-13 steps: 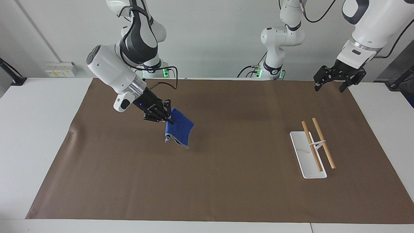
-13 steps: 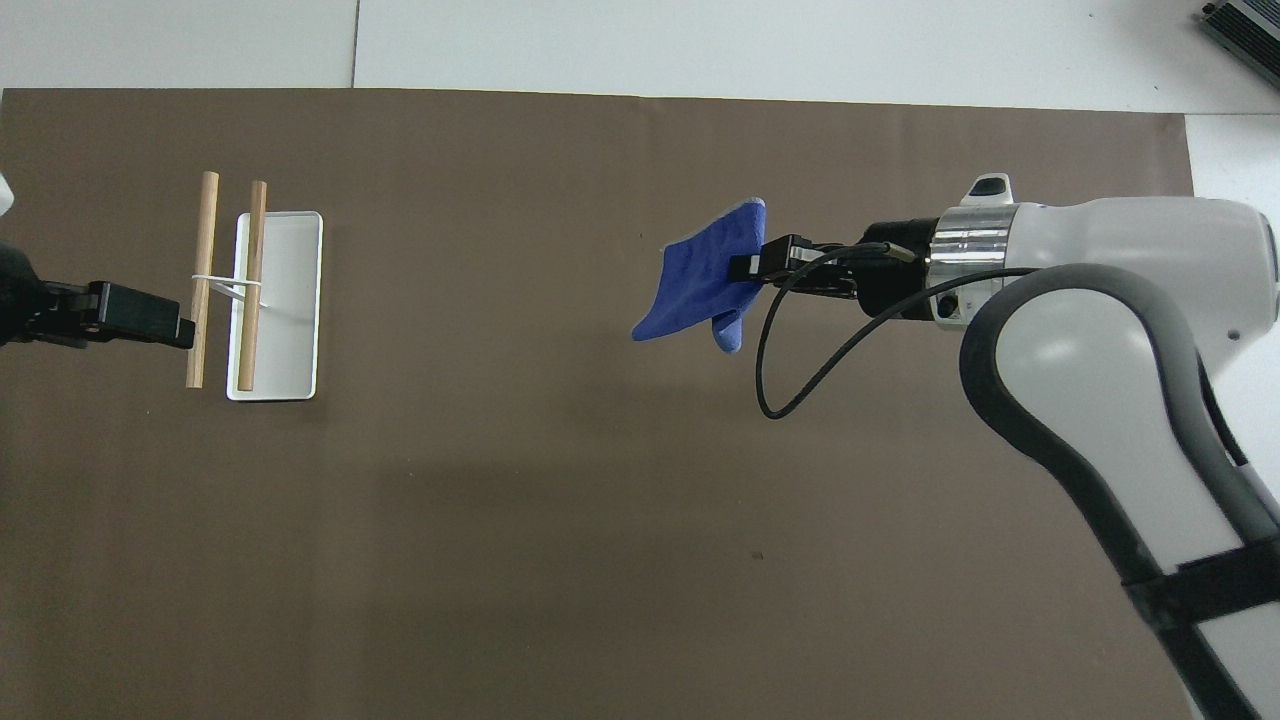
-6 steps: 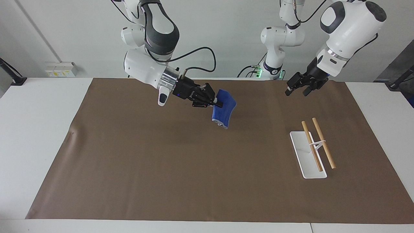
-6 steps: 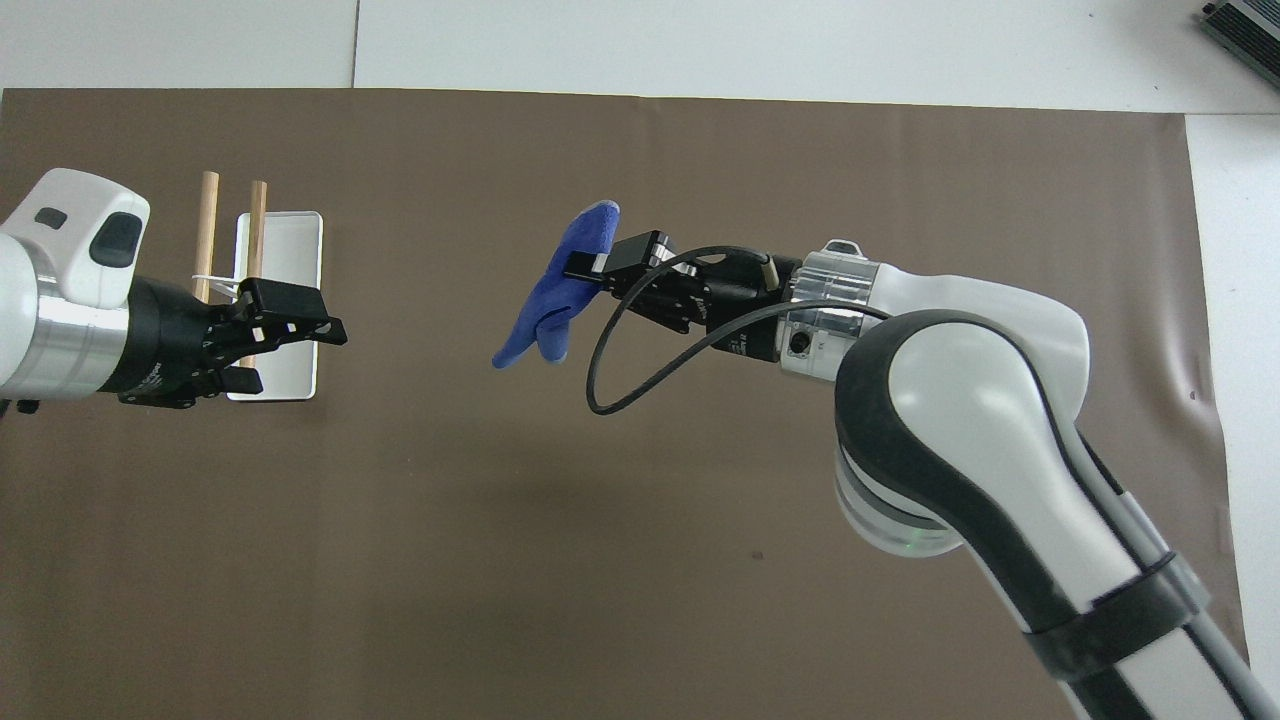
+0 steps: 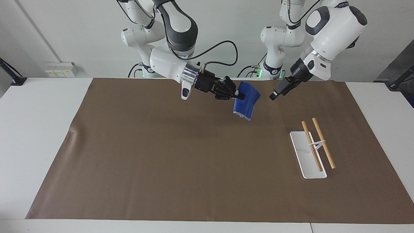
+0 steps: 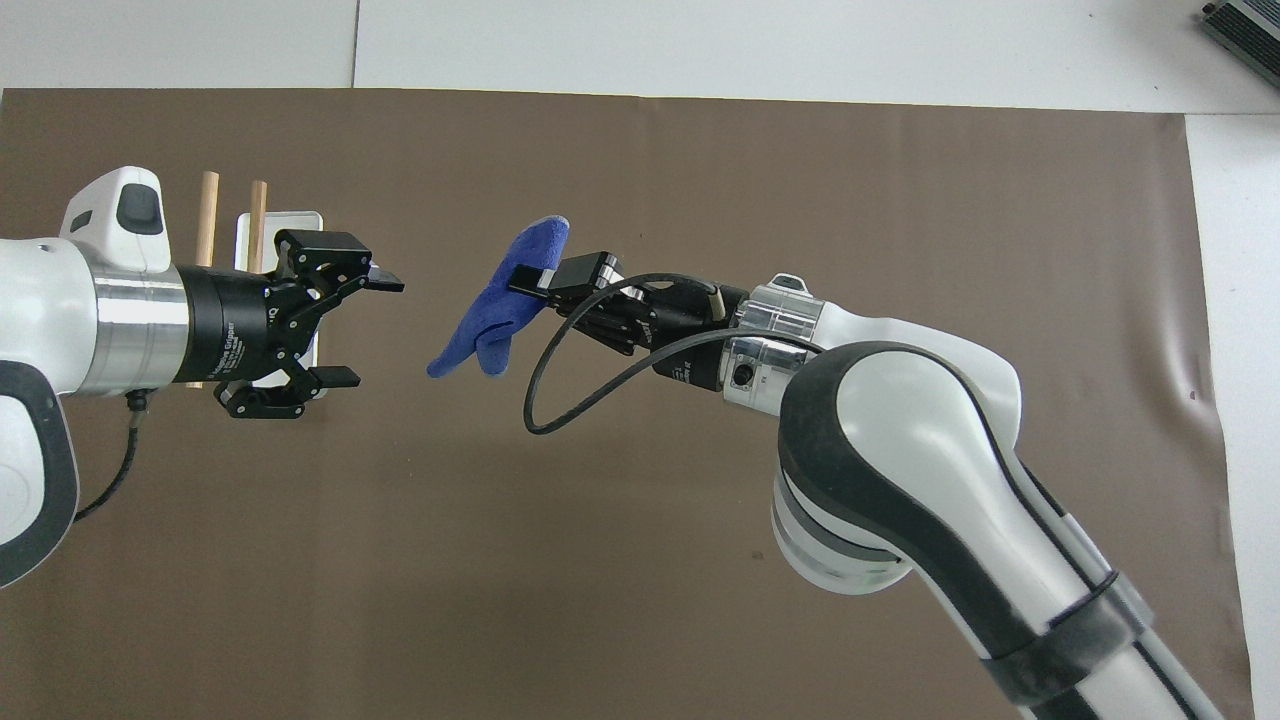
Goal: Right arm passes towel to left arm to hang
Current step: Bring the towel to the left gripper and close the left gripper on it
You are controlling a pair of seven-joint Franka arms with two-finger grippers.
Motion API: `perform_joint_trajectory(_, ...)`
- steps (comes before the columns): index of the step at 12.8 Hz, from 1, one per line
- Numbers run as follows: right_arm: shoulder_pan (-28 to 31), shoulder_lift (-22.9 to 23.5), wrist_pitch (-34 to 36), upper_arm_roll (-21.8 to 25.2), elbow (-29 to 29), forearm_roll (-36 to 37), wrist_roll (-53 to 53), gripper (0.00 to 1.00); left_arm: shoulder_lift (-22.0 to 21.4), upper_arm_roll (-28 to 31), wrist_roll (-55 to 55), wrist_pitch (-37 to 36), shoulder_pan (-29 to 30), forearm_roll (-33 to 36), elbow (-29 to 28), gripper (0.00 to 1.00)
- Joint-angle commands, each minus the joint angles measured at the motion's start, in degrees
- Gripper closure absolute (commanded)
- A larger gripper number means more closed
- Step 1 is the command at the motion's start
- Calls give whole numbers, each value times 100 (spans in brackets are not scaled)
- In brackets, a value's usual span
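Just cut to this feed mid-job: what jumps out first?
The bright blue towel hangs in mid-air over the brown mat, pinched at one edge by the shut right claw. The left claw faces it with fingers spread wide, a gap between them, not touching the cloth. Toward the left arm's end of the table stands a white-based rack with two bare wooden rods.

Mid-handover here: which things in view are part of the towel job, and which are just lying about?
In the job:
- towel, held up over the mat in the shut right pincer
- left pincer, open, facing the towel, not touching it
- rack with two wooden rails, toward the left arm's end

Just there:
- brown mat
- wall socket box
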State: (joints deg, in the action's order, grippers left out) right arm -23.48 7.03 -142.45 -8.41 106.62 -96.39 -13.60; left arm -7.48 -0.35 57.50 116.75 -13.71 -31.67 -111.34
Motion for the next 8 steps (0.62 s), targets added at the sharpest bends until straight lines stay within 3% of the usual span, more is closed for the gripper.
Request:
perform_joint_trajectory(1, -7, -35, 252, -30, 34, -196, -424, 100, -122, 79, 1058, 252, -158, -199, -204, 0)
perform_joint_trajectory(4, -8, -35, 252, -65, 34, -240, -415, 100, -306, 79, 1990, 759, -369, -357, -668, 0)
perform_joint_trajectory(8, -34, -53, -177, -82, 34, -1136, -319, 100, -412, 79, 2590, 1200, -554, -490, -960, 0)
